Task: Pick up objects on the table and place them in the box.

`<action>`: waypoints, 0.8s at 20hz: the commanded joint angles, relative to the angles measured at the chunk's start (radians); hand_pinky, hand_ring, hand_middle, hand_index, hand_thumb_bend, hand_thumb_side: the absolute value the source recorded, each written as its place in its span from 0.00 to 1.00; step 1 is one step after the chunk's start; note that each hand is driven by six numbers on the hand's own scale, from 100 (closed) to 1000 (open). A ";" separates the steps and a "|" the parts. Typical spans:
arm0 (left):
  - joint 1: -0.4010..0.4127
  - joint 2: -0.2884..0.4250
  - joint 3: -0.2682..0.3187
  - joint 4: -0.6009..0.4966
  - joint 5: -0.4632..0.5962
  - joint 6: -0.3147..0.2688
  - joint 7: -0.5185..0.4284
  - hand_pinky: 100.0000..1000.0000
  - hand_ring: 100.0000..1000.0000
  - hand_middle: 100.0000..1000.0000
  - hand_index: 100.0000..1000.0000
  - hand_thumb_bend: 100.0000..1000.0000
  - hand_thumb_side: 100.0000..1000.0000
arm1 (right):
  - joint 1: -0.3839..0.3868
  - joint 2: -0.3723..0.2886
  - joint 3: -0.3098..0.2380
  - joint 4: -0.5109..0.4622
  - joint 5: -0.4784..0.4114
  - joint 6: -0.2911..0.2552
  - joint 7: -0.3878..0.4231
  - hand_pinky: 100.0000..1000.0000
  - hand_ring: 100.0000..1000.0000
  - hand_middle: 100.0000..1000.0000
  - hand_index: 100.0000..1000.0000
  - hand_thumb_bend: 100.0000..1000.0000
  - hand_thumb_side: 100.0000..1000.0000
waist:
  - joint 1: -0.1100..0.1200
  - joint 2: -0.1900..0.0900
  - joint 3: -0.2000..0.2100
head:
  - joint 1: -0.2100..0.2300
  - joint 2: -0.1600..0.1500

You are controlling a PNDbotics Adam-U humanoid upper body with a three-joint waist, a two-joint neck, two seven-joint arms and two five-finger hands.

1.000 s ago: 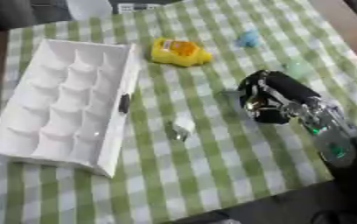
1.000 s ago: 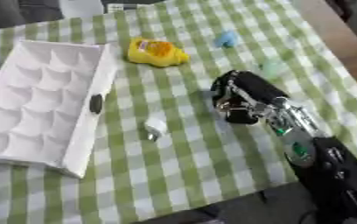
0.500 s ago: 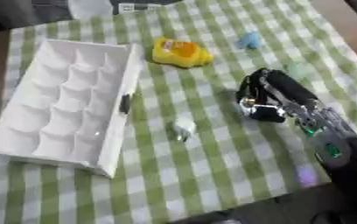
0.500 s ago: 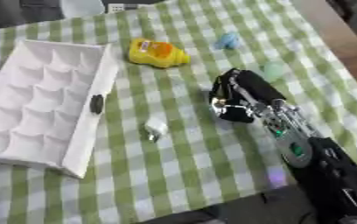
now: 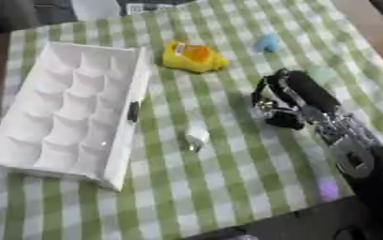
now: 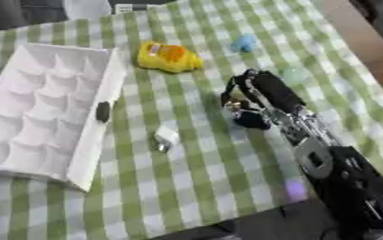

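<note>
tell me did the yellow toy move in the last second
No. The yellow toy lies where it did, just right of the white box's far corner, apart from the right hand.

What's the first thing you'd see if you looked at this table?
Probably the big white tray with rows of hollow cups, lying on the left of the green checked cloth. Next, the bright yellow toy near the far middle, and the robot's black right hand reaching in from the right with its fingers curled short of that toy. A small white thing lies alone in the middle.
</note>
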 commanded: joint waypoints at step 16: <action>0.000 0.011 -0.014 -0.011 0.004 0.003 -0.013 0.72 0.59 0.90 0.85 0.17 0.90 | -0.183 -0.125 0.090 -0.141 -0.053 -0.070 0.061 0.00 0.00 0.00 0.08 0.00 0.03 | -0.025 -0.040 0.037 | -0.014 -0.002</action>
